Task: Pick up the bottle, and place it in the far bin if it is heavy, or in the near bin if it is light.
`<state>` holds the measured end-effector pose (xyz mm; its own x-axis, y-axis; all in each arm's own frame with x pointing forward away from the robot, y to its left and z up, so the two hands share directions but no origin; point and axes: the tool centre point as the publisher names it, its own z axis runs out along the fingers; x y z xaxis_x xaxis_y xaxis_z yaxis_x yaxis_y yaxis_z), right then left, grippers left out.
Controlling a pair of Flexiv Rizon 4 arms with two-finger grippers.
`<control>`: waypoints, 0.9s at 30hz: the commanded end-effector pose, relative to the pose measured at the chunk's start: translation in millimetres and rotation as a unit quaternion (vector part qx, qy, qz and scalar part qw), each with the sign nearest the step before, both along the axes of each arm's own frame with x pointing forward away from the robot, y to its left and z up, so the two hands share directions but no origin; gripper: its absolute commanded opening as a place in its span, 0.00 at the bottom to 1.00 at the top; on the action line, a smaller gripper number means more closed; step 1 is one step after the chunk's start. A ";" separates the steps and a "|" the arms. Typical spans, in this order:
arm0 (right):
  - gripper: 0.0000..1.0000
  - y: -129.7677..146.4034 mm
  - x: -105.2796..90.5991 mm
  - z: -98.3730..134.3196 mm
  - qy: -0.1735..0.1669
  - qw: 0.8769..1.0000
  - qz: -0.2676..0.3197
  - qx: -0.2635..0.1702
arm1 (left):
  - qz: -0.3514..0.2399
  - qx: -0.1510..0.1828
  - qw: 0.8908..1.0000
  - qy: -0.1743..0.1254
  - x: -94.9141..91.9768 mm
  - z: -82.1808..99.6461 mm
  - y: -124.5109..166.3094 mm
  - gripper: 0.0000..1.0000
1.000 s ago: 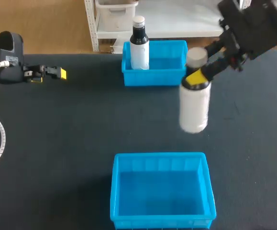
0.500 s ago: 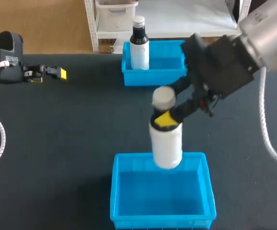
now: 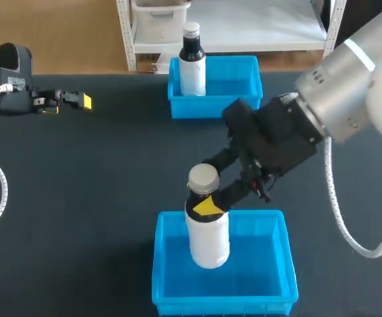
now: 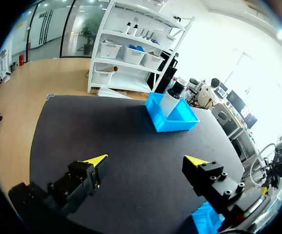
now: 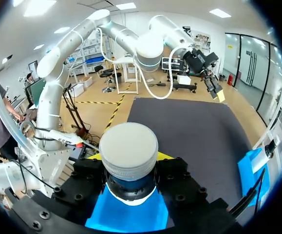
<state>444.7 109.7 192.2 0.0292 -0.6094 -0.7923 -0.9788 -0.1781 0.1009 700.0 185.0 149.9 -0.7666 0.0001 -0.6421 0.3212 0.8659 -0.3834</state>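
Note:
A white bottle [image 3: 208,238] with a grey cap [image 5: 128,148] hangs upright over the near blue bin [image 3: 287,267]. Its lower part is below the bin's rim in the head view, and I cannot tell if it touches the floor. My right gripper [image 3: 208,205] is shut on the bottle's dark neck, one yellow-tipped finger on each side. The far blue bin [image 3: 243,104] stands at the back of the table. My left gripper [image 3: 78,100] is open and empty at the far left; its fingers [image 4: 93,165] stand wide apart.
A second bottle [image 3: 192,66], white with a black neck, stands upright in the far bin's left corner. Dark table mat [image 3: 111,172] lies between the two bins and to the left.
My right arm carried the bottle from beside the far bin toward me and to the left, then lowered it into the near bin. The left arm has not moved.

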 end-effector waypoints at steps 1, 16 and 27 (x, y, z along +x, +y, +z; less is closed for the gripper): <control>0.00 7.4 6.7 -13.0 0.009 1.000 0.017 0.014 | 0.000 0.000 1.000 0.000 0.0 0.0 0.0 1.00; 0.00 10.0 5.6 -44.7 0.018 0.998 0.060 0.020 | 0.000 0.000 1.000 0.000 0.0 0.0 0.0 1.00; 0.00 10.6 -0.1 -55.0 0.013 0.997 0.078 0.018 | 0.000 0.000 1.000 0.000 0.0 0.0 0.0 1.00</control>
